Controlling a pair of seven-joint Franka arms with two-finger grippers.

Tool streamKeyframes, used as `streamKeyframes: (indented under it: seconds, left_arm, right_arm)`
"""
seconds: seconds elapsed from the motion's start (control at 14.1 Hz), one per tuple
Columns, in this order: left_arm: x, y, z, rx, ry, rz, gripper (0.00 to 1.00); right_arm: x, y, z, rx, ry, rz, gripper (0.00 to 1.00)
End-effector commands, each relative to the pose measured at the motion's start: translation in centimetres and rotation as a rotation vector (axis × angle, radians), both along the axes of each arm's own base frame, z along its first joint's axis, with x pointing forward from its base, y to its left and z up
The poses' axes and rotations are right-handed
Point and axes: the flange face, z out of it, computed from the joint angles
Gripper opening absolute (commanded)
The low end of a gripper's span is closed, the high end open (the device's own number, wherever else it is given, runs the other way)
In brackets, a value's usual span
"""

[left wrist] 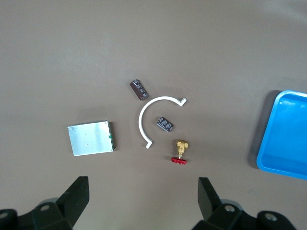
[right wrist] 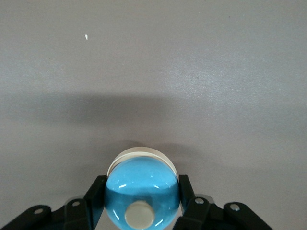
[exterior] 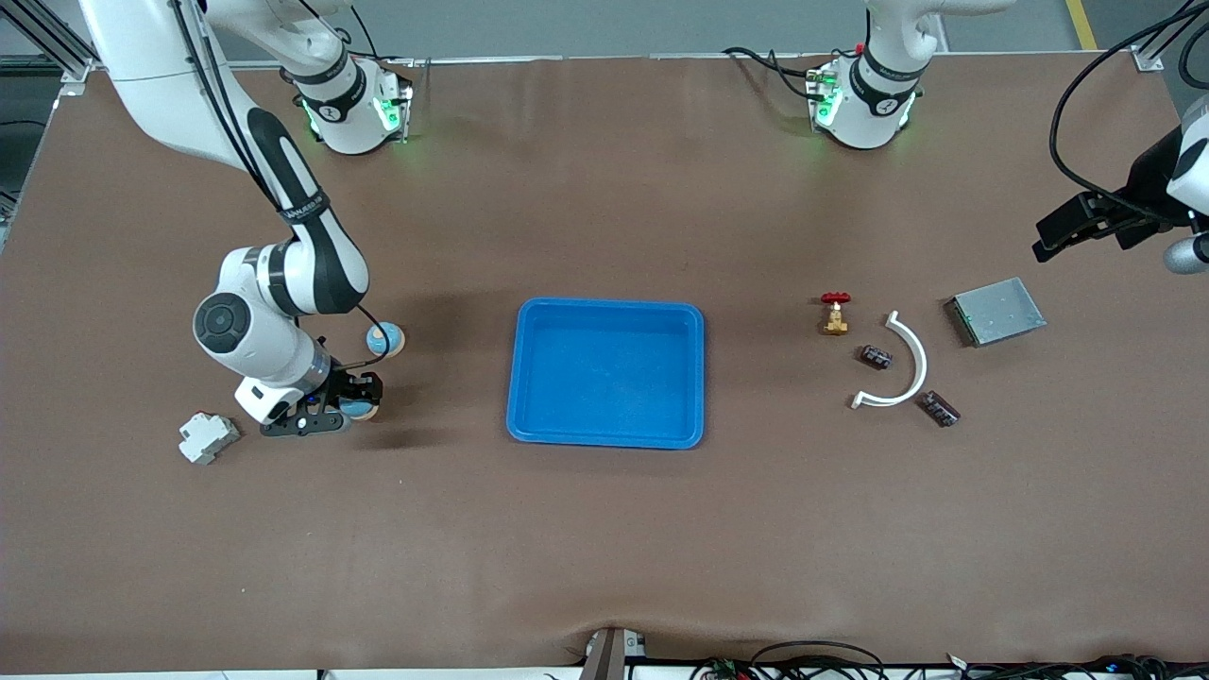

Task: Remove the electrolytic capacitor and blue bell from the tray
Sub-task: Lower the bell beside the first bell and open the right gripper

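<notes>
Blue bell (right wrist: 141,191) clamped between right gripper (exterior: 342,408) fingers, low over brown worktop (exterior: 604,529) toward the right arm's end, clear of the emptied tray (exterior: 606,436). Probably final set-down: lower, release, withdraw. Left gripper (left wrist: 141,203) waiting above, fingers apart. Two capacitors (exterior: 876,356) already out.

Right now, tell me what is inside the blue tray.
Nothing shows inside the blue tray: its floor is bare in the front view. The left wrist view catches only one end of it.
</notes>
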Motion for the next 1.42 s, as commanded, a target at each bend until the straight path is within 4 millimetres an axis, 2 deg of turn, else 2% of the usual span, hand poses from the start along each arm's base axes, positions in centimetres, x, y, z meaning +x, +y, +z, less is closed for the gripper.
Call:
streamKeyframes:
  seconds: [0.0,0.28,0.57,0.92,1.13,1.2,1.27,1.35]
  left_arm:
    - [1.2,0.6,-0.6,-0.01,0.002,0.028,1.0]
    - [0.7,0.3,0.4,-0.012,-0.015,0.028,1.0]
    - [-0.6,-1.5,0.8,-0.004,-0.006,0.007,1.0]
    - [-0.4,-1.8,1.6,-0.003,-0.025,-0.007,1.0]
    - [-0.3,-2.2,1.0,-0.001,-0.002,-0.016,1.0]
    - [-0.1,-2.2,0.7,-0.001,0.004,-0.02,1.0]
    - [-0.2,-2.5,0.7,-0.001,0.005,-0.024,1.0]
    - [-0.2,-2.5,0.8,-0.001,0.003,-0.025,1.0]
  right_arm:
    - [-0.4,-0.2,-0.3,0.019,-0.019,0.006,0.0]
    - [-0.4,-0.1,-2.0,0.015,-0.018,0.008,0.0]
    - [-0.6,-0.2,-3.0,0.012,-0.012,0.005,0.0]
    - [-0.5,-0.4,-3.3,0.012,-0.015,-0.001,0.0]
    - [-0.5,-0.7,-3.8,0.012,-0.007,-0.009,0.0]
    - [-0.5,-0.7,-3.8,0.013,-0.009,-0.011,0.44]
    - [-0.5,-0.8,-3.8,0.021,-0.008,-0.024,0.99]
    - [-0.5,-0.7,-3.8,0.028,-0.009,-0.032,1.0]
